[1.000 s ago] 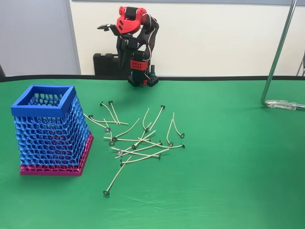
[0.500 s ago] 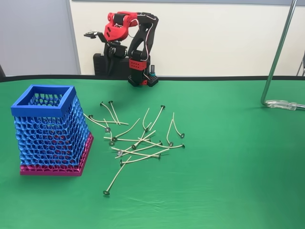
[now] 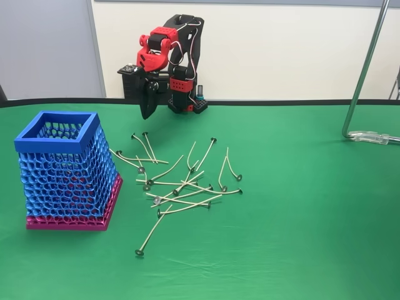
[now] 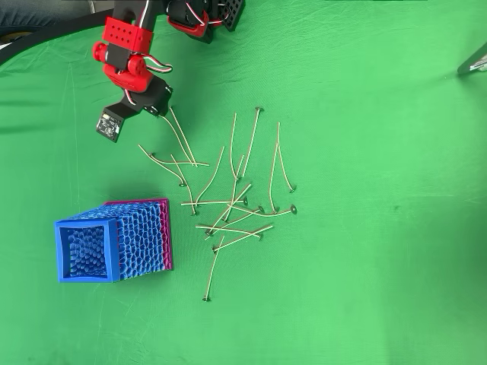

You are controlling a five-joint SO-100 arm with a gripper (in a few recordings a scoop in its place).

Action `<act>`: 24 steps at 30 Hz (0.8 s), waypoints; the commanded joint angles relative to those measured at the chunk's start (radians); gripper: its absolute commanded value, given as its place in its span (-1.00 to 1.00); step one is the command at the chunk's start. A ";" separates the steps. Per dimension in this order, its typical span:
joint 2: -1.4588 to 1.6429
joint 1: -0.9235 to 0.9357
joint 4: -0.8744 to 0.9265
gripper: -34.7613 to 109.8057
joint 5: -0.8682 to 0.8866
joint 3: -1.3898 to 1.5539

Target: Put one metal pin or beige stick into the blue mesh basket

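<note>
I can't read any text, label, brand or number in either view; nothing legible on arm or basket

Matt green cloth under a plastic-looking blue mesh basket.

One blue basket stands on the green table. Roughly seventeen beige sticks lie in a loose, overlapping heap mid-table; the crossings make an exact count uncertain.

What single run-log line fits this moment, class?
phase: approach | gripper: above pile's far edge, pointing down, holding nothing | sticks: scattered on cloth | basket: upright, no stick seen inside
</note>
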 commanded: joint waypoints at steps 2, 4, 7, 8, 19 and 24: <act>-0.002 0.058 -0.011 -0.51 -0.084 -0.037; 0.005 0.087 0.002 -0.51 -0.120 -0.044; 0.003 0.112 -0.003 -0.51 -0.161 -0.041; 0.000 0.115 -0.014 -0.50 -0.166 -0.038; -0.051 0.110 -0.181 -0.31 -0.249 0.023; -0.074 0.107 -0.187 -0.26 -0.238 0.020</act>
